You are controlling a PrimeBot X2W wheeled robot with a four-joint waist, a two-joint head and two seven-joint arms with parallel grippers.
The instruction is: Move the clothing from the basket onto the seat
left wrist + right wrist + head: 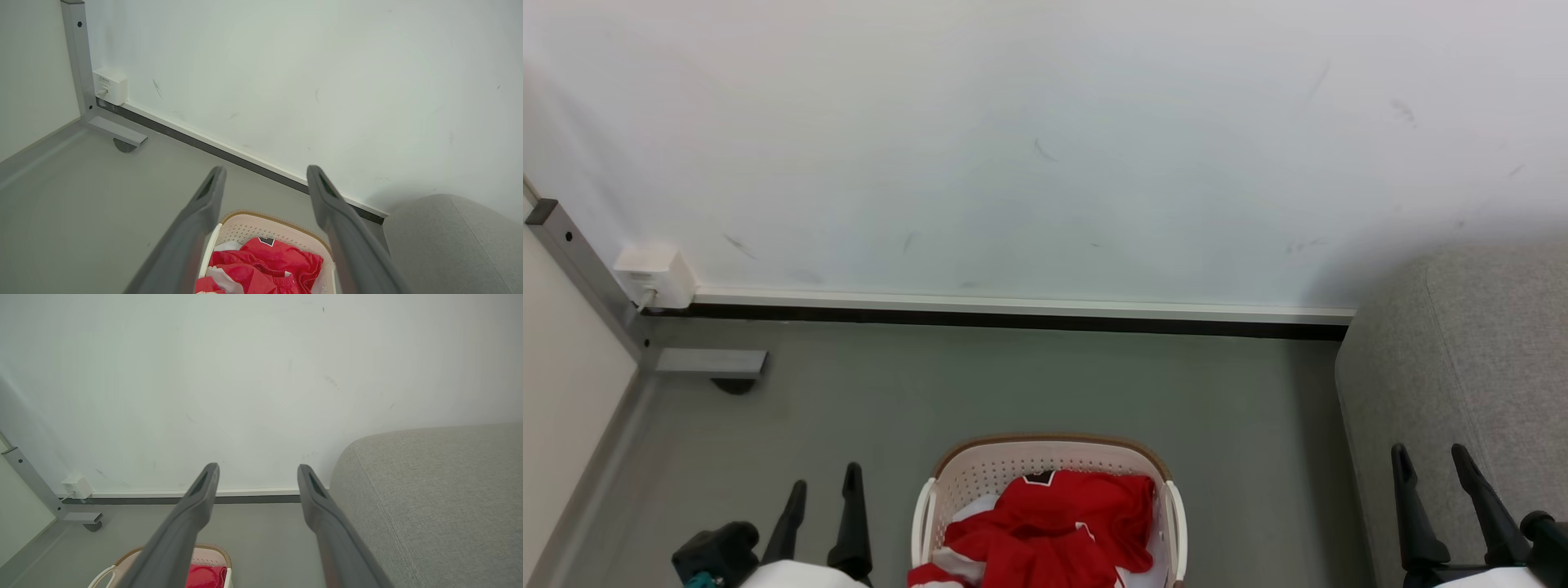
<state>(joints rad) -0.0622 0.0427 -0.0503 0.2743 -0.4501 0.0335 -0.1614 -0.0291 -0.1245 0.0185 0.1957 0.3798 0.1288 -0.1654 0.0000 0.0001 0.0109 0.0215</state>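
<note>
Filling your basket (980, 469): crumpled red clothing (1062, 523).
Your left fingers (852, 523): spread, empty.
Your right fingers (1413, 506): spread, empty.

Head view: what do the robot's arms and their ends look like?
Both arms are cased in pale white with black wrist blocks. The left gripper and right gripper each have jaws of two long, dark, tapering fingers, slotted near the tips. A small teal piece sits at the left wrist.
</note>
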